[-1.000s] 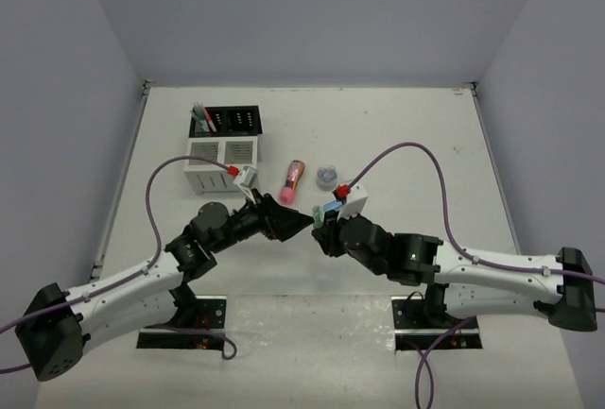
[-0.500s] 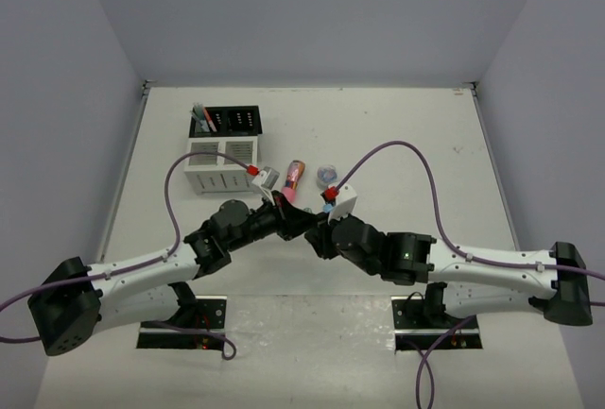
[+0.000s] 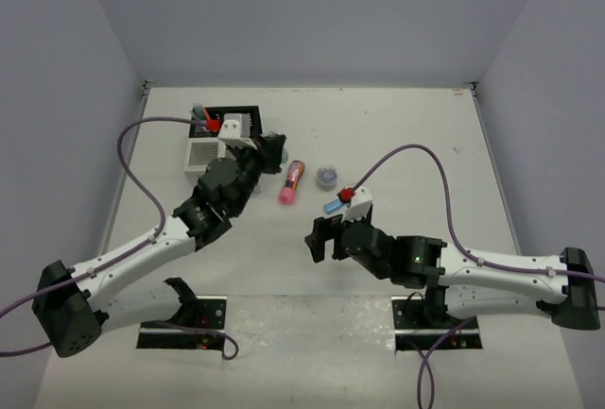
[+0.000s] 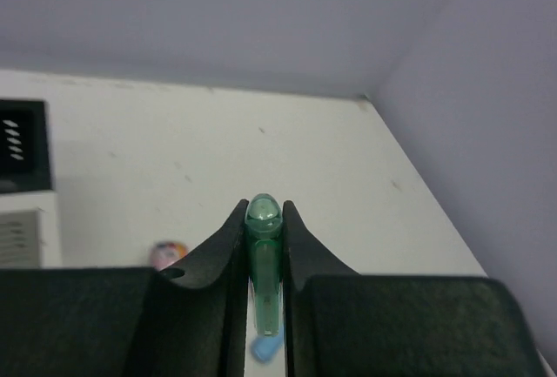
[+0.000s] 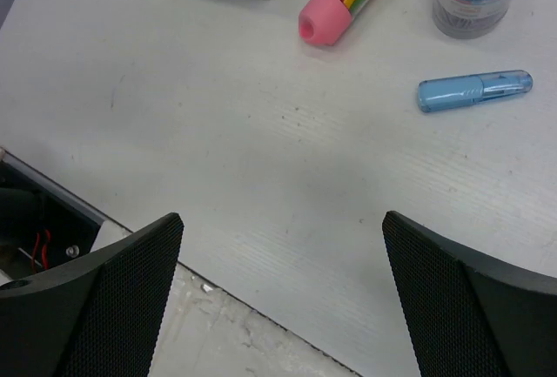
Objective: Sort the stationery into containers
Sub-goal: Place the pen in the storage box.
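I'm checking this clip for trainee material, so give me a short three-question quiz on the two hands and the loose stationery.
1. True or false: the left hand is shut on the green capsule.
2. The blue capsule lies: A in the white box; B on the table; C in the black rack.
3. Fill in: the right hand is ____ and holds nothing.
Key: 1 true; 2 B; 3 open.

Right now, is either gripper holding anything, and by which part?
Left gripper clamps the green capsule along its body, rounded end poking out. Right gripper is open and empty.
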